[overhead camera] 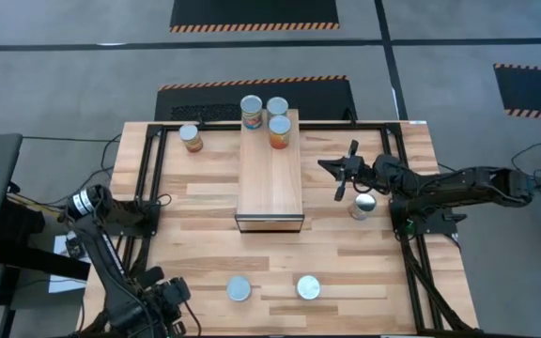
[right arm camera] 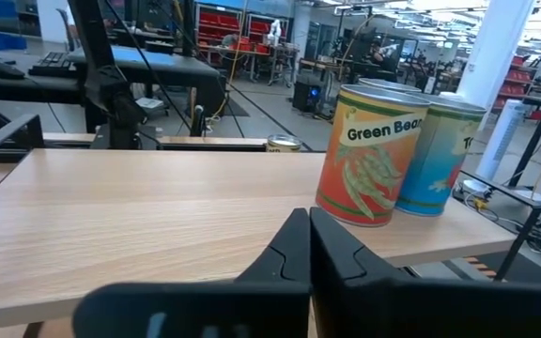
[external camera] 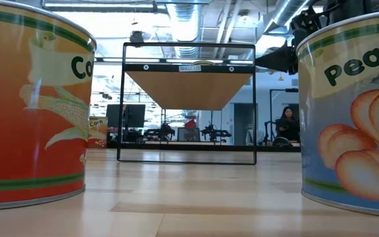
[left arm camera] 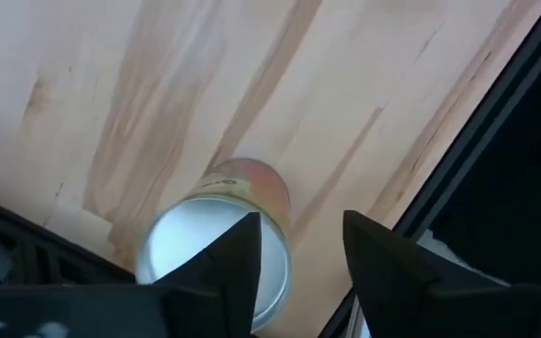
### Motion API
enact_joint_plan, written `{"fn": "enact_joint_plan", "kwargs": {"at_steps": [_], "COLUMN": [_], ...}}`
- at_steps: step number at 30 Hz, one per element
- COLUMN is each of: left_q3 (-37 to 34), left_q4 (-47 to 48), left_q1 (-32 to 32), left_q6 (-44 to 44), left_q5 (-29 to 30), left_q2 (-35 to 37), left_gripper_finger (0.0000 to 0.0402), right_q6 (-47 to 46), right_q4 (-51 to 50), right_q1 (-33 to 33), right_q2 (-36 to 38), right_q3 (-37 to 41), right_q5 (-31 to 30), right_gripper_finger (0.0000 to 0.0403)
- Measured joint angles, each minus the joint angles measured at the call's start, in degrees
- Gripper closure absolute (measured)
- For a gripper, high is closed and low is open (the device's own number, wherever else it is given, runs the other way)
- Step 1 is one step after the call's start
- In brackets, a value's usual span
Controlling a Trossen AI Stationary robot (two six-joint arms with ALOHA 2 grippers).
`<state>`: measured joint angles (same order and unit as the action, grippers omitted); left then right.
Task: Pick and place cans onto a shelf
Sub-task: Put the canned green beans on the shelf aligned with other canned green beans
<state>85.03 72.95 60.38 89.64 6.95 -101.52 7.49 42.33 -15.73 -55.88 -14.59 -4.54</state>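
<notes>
Overall, your task stood partly done: three cans (overhead camera: 267, 116) sat on the shelf (overhead camera: 270, 178) at its far end, ahead of the right gripper (overhead camera: 344, 173), whose fingers were pressed together and held nothing. Five cans remained on the table (overhead camera: 205, 202), one just behind those fingers. Your left gripper (left arm camera: 299, 246), fingers apart, waited beside another can (left arm camera: 219, 249).
</notes>
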Motion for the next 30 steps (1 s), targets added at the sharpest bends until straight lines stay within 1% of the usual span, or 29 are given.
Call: {"fn": "enact_joint_plan", "kwargs": {"at_steps": [2,8,15,19,24,27,30], "left_q3": [0.1,0.3,0.2,0.3,0.5,1.0,1.3], "left_q4": [-0.3,-0.2,0.9,1.6,2.0,3.1,3.9], "left_q1": [-0.4,-0.4,-0.1,-0.2,0.0,-0.1,0.0], "left_q6": [-1.3,-1.3,-0.6,-2.3,-2.9,-2.2,-3.5], "left_q5": [-1.5,-1.3,-1.8,-4.8,-4.7,-3.9,-3.7], "left_q2": [-0.6,-0.8,-1.8,-4.4,-5.2,-5.2,-5.3], "left_gripper_finger": [0.0254,0.0242,0.0243,0.0243,0.0245,0.0264,0.0312], "right_q6": [0.0,0.0,0.0,0.0,0.0,0.0,0.0], "right_q4": [0.0,-0.1,-0.1,-0.3,-0.3,-0.5,-0.4], "right_q1": [0.0,0.0,0.0,0.0,0.0,0.0,0.0], "right_q2": [0.0,0.0,0.0,0.0,0.0,0.0,0.0], "right_q3": [0.0,0.0,0.0,0.0,0.0,0.1,0.1], "right_q5": [0.0,0.0,0.0,0.0,0.0,0.0,0.0], "right_gripper_finger": [0.0398,0.0392,0.0398,0.0392,0.0393,0.0398,0.0396]}}
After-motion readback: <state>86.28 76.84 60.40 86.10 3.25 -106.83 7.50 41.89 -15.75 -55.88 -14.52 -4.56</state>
